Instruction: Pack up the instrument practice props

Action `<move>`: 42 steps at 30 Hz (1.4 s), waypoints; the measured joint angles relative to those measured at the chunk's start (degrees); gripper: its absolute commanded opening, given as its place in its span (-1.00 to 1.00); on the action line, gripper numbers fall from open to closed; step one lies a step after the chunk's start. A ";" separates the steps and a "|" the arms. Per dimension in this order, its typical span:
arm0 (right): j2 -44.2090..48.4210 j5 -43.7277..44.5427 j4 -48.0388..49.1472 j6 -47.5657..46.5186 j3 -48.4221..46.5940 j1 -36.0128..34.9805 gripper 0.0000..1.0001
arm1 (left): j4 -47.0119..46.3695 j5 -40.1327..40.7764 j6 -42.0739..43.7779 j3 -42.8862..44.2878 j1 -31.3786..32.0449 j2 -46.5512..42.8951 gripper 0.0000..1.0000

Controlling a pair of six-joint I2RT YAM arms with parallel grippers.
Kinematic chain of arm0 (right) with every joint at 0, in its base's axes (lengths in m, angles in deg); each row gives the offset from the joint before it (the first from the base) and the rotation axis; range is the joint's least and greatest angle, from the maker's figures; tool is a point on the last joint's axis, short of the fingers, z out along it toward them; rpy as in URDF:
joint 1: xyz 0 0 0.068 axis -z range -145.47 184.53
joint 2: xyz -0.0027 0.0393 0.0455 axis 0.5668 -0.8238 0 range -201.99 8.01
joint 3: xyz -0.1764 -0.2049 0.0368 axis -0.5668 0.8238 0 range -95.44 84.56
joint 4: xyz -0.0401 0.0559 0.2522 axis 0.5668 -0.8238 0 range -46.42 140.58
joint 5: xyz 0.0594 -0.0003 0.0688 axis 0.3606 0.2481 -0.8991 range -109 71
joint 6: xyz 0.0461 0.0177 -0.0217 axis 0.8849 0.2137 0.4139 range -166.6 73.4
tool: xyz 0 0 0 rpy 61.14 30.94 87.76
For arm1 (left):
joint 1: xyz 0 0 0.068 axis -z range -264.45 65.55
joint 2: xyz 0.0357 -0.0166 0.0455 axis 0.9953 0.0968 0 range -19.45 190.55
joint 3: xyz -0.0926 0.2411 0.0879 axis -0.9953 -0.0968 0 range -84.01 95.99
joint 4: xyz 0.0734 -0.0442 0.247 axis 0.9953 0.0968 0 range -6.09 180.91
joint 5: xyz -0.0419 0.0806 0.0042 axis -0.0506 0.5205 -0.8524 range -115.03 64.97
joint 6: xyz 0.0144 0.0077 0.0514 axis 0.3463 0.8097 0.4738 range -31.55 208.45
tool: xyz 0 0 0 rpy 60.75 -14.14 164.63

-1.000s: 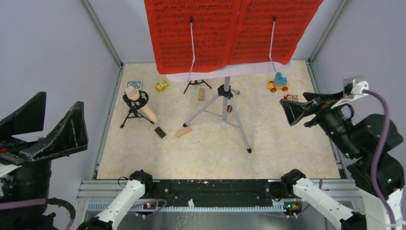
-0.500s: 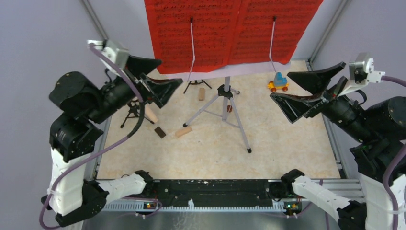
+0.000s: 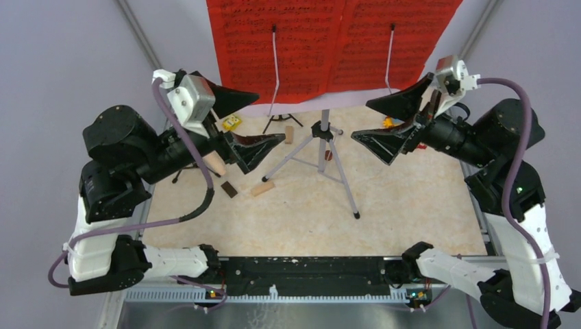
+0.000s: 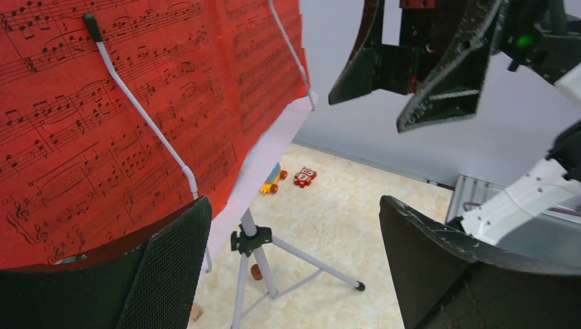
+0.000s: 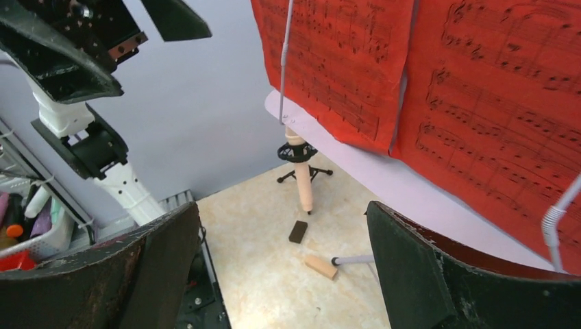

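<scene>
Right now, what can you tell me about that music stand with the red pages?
The music stand stands upright mid-table on splayed silver tripod legs meeting at a black collar. Its pale, tilted desk carries two red sheet-music pages printed with black notes, each held by a thin white wire arm with a black tip. It rests on the table; the left arm's fingers and right arm's fingers hang open on either side, clear of it.

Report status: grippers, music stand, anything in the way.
Left gripper and right gripper open, empty. White music desk on silver tripod legs stands between them, red sheet-music pages on it, untouched. Tan wooden block by one leg.
</scene>
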 measured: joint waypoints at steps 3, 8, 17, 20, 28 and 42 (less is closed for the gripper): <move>-0.72 -2.43 3.82 0.42 2.84 -0.11 0.81 | -0.66 2.73 0.33 0.52 0.24 2.10 0.88; -3.30 -1.92 9.66 1.88 3.87 -0.20 0.68 | -2.64 6.80 0.04 -0.83 0.28 5.09 0.94; -5.09 4.02 19.78 6.95 4.13 -0.20 0.56 | -6.56 9.64 -1.99 -7.78 0.31 4.70 0.92; -6.58 3.04 22.69 7.74 2.47 -0.20 0.59 | -8.00 10.45 -2.43 -8.55 0.31 3.28 0.92; -9.99 -7.17 36.98 6.14 -0.90 -0.35 0.72 | -14.16 11.06 -2.56 -12.68 0.31 -2.45 0.97; -18.14 -5.79 48.57 -11.39 -12.59 -0.44 0.66 | -17.49 11.50 -2.60 -16.13 0.31 -3.32 0.97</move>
